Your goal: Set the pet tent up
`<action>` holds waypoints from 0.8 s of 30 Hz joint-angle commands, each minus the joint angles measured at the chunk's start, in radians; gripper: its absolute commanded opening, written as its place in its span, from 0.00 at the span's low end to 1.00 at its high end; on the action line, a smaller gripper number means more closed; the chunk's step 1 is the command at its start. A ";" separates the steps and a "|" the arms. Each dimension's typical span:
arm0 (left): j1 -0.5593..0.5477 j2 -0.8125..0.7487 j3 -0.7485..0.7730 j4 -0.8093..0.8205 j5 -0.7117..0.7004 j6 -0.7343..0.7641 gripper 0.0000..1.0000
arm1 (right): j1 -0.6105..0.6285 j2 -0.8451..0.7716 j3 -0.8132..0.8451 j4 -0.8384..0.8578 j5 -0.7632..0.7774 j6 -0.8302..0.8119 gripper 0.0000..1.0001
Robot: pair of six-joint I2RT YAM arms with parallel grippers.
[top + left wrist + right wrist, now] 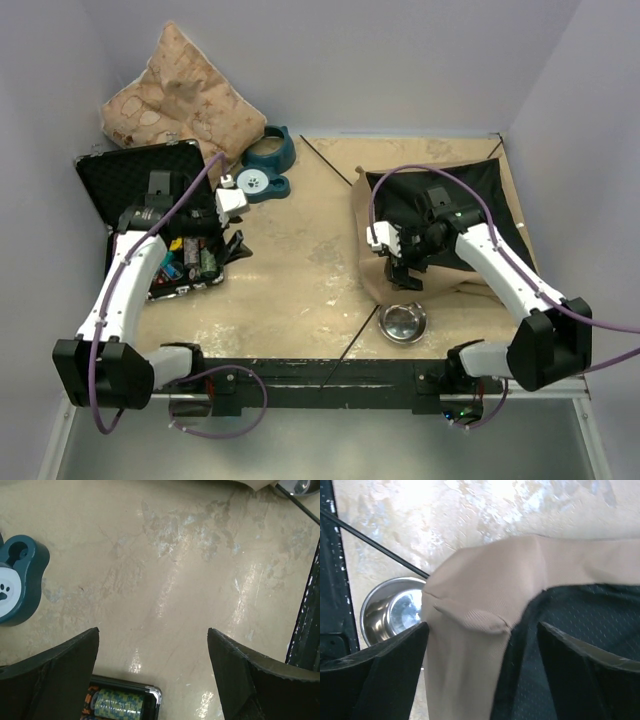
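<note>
The pet tent [440, 215] lies collapsed and flat on the right half of the table, with tan fabric around a black lining. A thin dark pole [325, 160] runs out from its far left corner. My right gripper [405, 270] hangs over the tent's near left edge. In the right wrist view this gripper [482, 630] is open, and a tan fabric fold [475, 615] and the edge of the black lining [580, 615] sit between its fingers. My left gripper [235, 245] is open over bare tabletop, with nothing between its fingers [235, 670].
An open black case [150, 200] of poker chips [117, 702] sits under my left arm. A teal pet feeder [265, 165] stands behind it, and a star-patterned pillow [180, 90] leans in the far left corner. A steel bowl [402, 322] sits by the tent's near edge.
</note>
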 commanded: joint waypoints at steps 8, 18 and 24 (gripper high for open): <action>-0.002 -0.039 -0.127 0.331 0.138 -0.287 0.92 | 0.019 0.092 0.255 0.032 -0.226 0.184 0.02; 0.109 -0.062 -0.233 1.149 0.064 -1.169 1.00 | -0.125 0.140 0.513 0.342 -0.329 0.698 0.00; 0.133 -0.091 -0.396 1.587 0.222 -1.371 1.00 | -0.142 0.207 0.579 0.402 -0.439 0.878 0.00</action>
